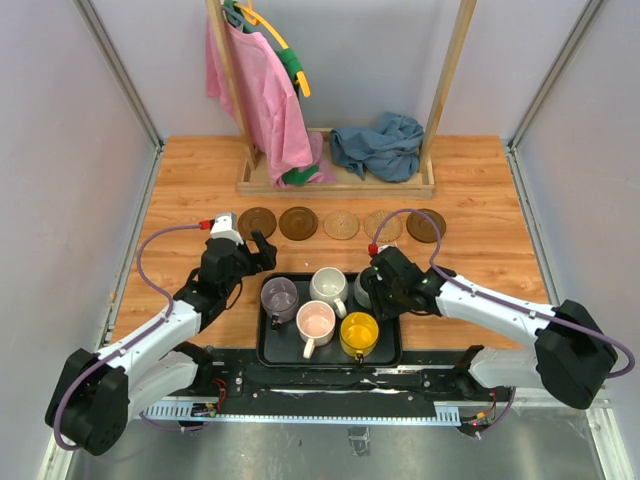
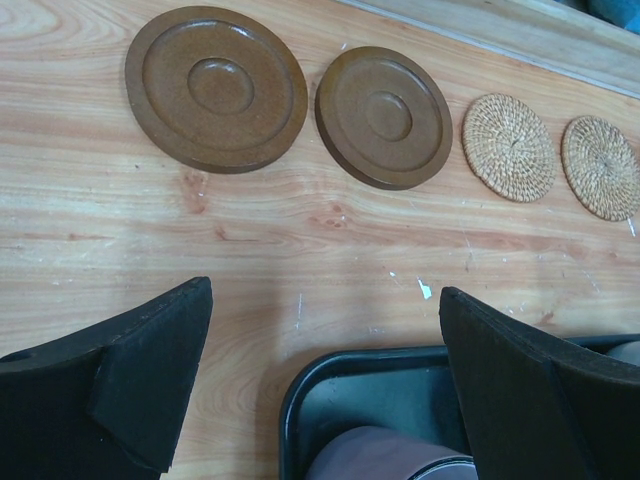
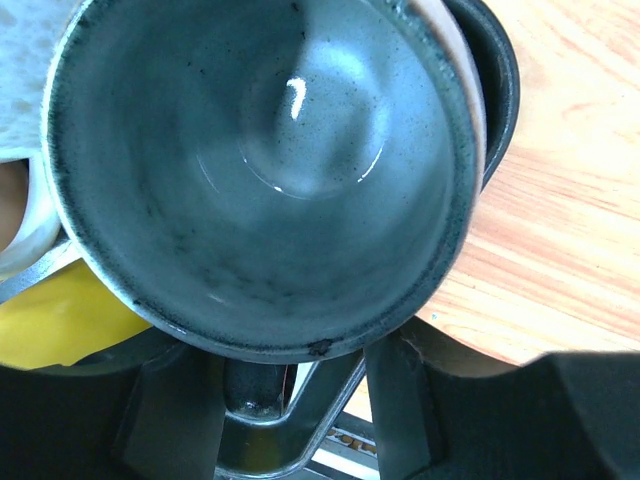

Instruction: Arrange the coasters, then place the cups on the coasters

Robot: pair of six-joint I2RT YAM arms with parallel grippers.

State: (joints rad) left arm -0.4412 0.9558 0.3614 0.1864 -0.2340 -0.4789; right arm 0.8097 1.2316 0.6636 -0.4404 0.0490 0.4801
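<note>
Coasters (image 1: 341,224) done, five in a row mid-frame on the tabletop (image 1: 195,175). No cups (image 1: 316,322) placed: all five sit in the tray (image 1: 268,355), lower centre. Right gripper (image 1: 382,290) at the grey-blue cup (image 3: 260,170), tray's right edge — can't tell if it's gripping. Left gripper (image 2: 325,330) wide open, empty.

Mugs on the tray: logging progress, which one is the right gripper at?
The grey-blue mug at the tray's right end; the right gripper is at it, the purple, white, pink and yellow mugs stand clear.
</note>
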